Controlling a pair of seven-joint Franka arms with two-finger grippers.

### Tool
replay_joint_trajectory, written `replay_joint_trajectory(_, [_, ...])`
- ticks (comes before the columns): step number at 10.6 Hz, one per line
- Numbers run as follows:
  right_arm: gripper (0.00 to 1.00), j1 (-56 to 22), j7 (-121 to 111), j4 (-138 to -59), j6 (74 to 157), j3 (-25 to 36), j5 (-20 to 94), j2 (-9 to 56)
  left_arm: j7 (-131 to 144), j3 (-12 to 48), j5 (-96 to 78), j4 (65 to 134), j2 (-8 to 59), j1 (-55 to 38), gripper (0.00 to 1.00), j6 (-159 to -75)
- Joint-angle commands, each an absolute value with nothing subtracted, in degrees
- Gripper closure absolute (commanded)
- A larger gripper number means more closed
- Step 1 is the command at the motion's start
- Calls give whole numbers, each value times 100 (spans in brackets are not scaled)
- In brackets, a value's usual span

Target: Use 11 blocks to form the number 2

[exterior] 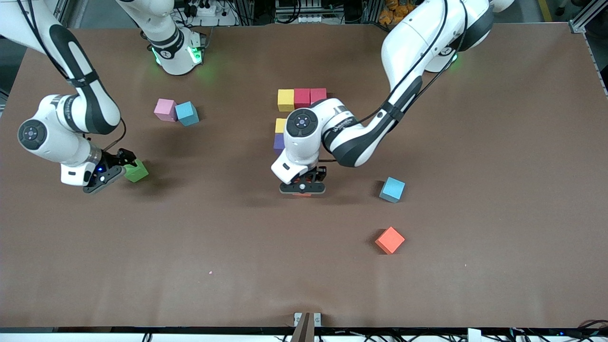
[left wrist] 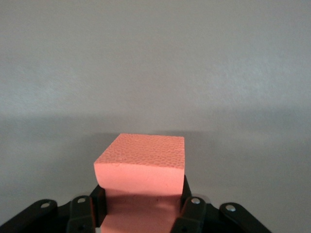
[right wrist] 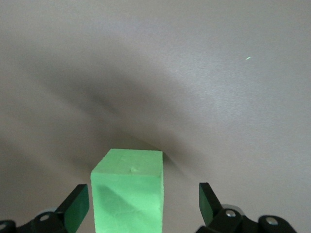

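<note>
Your left gripper [exterior: 302, 189] pinches an orange foam block [left wrist: 141, 167], near the front of the unfinished number 2 [exterior: 299, 111]. The foam is soft and dents, so hold flat sides gently. The right gripper [right wrist: 144, 206] stands spread around the green block [right wrist: 129, 191]; only wrist views show this.

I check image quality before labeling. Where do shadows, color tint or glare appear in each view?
Front view: even light, soft shadows beside each block, green glow on the idle white arm at the back left. Left wrist view: the orange block in the left tool is sharp and the table looks grey. Right wrist view: a broad dark shadow crosses the table above the green block between the right tool's open fingers.
</note>
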State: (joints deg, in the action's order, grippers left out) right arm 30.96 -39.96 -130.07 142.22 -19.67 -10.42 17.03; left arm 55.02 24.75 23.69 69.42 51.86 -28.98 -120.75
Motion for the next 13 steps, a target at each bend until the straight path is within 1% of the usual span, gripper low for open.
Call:
replay_joint_trajectory(1, [0, 3287, -3955, -13306, 14422, -2092, -1081, 1477, 5317, 2382, 2119, 6706, 5370, -3093, 59, -12294])
replay_joint_trajectory(3, [0, 3375, -4007, -13587, 14878, -2092, -1081, 1485, 5317, 2373, 2004, 6715, 5449, -3155, 59, -12489])
replay_joint_trajectory(10, [0, 3401, -3964, -13588, 15012, -2092, -1081, 1652, 5353, 2364, 1345, 6838, 5458, -3226, 55, -12437])
replay_joint_trajectory(11, [3, 3410, -3964, -13579, 15020, -2092, -1081, 1670, 5344, 2364, 1345, 6838, 5484, -3234, 54, -12437])
replay_joint_trajectory(12, [14, 3401, -3955, -13579, 15012, -2092, -1081, 1679, 5344, 2364, 1336, 6847, 5502, -3243, 54, -12437])
replay_joint_trajectory(13, [36, 3375, -3955, -13579, 15003, -2092, -1081, 1670, 5352, 2364, 1249, 6847, 5502, -3243, 54, -12437])
